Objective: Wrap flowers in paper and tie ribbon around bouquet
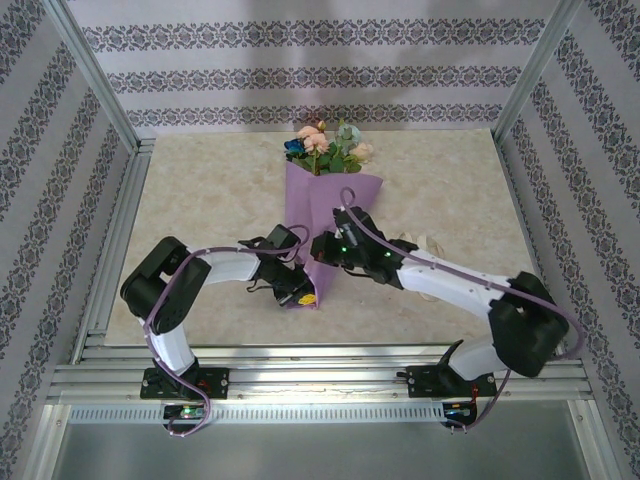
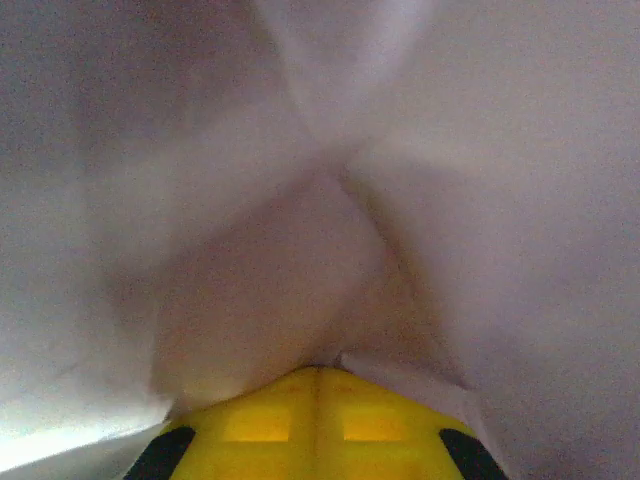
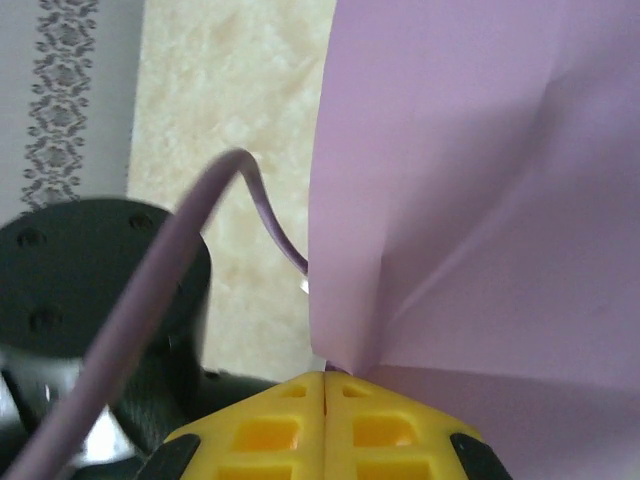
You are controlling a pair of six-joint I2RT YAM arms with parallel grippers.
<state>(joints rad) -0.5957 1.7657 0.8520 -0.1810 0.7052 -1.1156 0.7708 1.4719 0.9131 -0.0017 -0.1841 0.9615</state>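
Between both arms: lilac cone bouquet (image 1: 318,215)

The bouquet (image 1: 328,210) lies on the table's (image 1: 200,200) middle, flowers (image 1: 325,148) at its far end.

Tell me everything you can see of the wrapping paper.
The paper is a thin lilac sheet, matte and creased, folded into a narrow cone lying on the table, wide end away from the arms. The flowers stick out of the wide end. The left gripper is shut on its narrow lower part, the right gripper on its right side near the middle; folds gather at both.
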